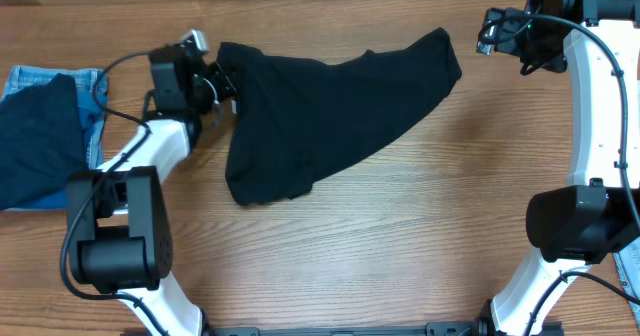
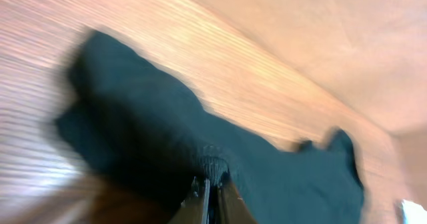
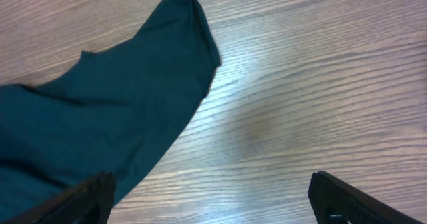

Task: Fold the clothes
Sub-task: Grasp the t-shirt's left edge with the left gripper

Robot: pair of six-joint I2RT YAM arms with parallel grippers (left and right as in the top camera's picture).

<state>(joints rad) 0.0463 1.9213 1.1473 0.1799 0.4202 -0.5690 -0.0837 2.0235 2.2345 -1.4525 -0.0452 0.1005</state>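
The black garment [image 1: 320, 106] is lying crumpled across the far middle of the table [image 1: 400, 236], its long axis running left to right. The left gripper [image 1: 222, 84] is pinching the garment's far-left edge, its fingers closed on the fabric. The right gripper [image 1: 488, 31] is hanging empty with its fingers spread wide, just right of the garment's far-right corner, so this arm is standing nearer to that corner.
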